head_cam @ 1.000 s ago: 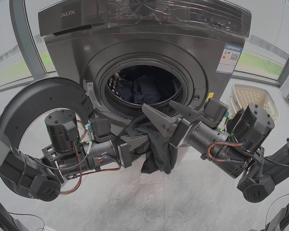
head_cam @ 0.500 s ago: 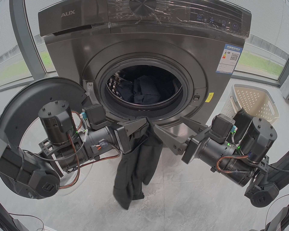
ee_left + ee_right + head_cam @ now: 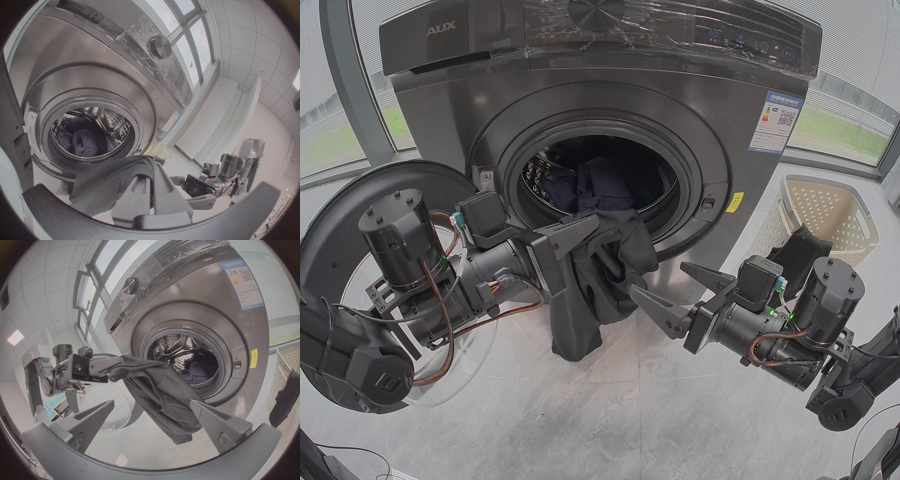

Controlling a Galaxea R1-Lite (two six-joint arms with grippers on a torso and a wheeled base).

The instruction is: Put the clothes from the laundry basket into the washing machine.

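A dark grey garment [image 3: 606, 275] hangs from my left gripper [image 3: 589, 224], which is shut on its upper edge just in front of the lower lip of the washing machine's drum opening [image 3: 600, 187]. Dark blue clothes [image 3: 603, 190] lie inside the drum. In the left wrist view the left gripper's fingers [image 3: 156, 184] pinch the garment [image 3: 106, 184] below the drum [image 3: 90, 131]. My right gripper [image 3: 659, 279] is open, lower and to the right, apart from the cloth. Through the right gripper [image 3: 151, 402] the garment [image 3: 162, 390] is seen dangling from the left gripper [image 3: 104, 365].
The round door [image 3: 381, 194] stands swung open at the left. The white laundry basket [image 3: 837, 206] sits on the floor right of the machine, with another dark garment [image 3: 800, 250] draped over its near rim. Bare tiled floor lies below both arms.
My left gripper has risen toward the drum opening, carrying the garment. My right gripper has drawn back down and to the right, away from the cloth.
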